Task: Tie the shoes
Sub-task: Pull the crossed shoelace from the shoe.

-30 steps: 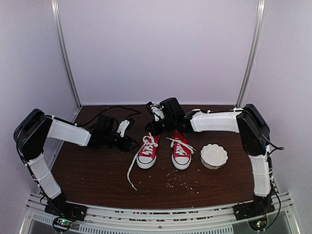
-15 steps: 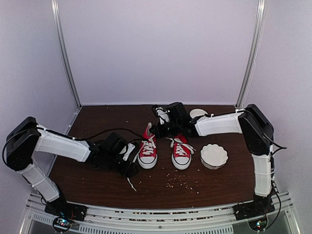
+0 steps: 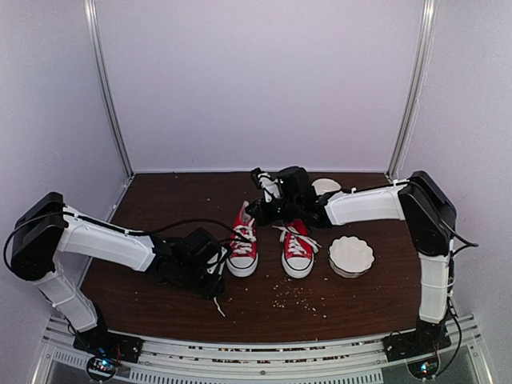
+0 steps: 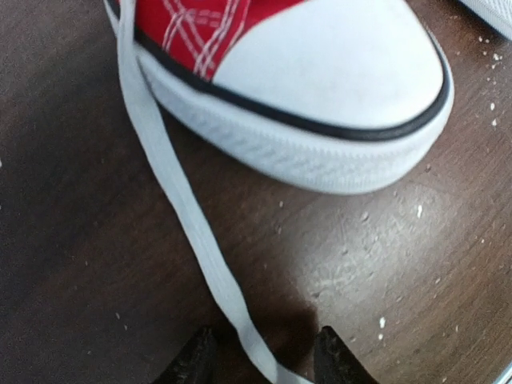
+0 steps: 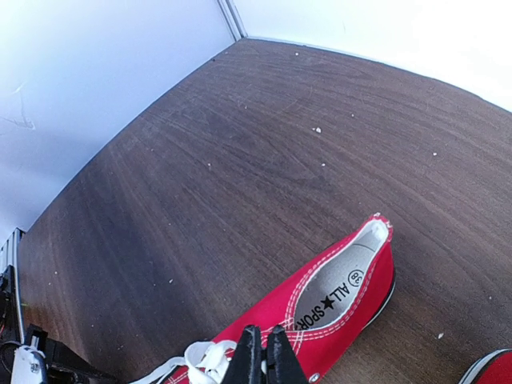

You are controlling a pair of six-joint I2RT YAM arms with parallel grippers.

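White flat lace (image 4: 178, 200) lies in the gap of the left gripper (image 4: 264, 364). Its jaws stand open, one dark tip on either side of the strand, gripping nothing. They are low over the table (image 3: 160, 200).

From the jaws, the lace runs up and away to the left flank of the left-hand sneaker (image 3: 242, 248), passing beside the white rubber toe cap (image 4: 336, 72). The lace's long axis therefore runs roughly through the jaw gap, not across it. The free end trails on toward the near edge of the table. In my judgement a plain closing would catch the strand, provided the tips are low enough; their height above the wood cannot be confirmed.

The right gripper (image 5: 262, 356) is above the same sneaker's laced throat, jaws drawn together to a thin slit. Bunched white lacing sits just to one side of the tips. Whether any of it is pinched cannot be told.

The two red canvas shoes stand side by side at mid-table, toes toward the arm bases. The right-hand sneaker (image 3: 297, 250) has its laces lying loose across the tongue, and neither shoe shows a bow. The left arm is plainly the nearer to the trailing strand.

Further out, a white scalloped bowl (image 3: 351, 254) rests to the right of the pair. Pale crumbs (image 3: 300, 298) are scattered in front of them.
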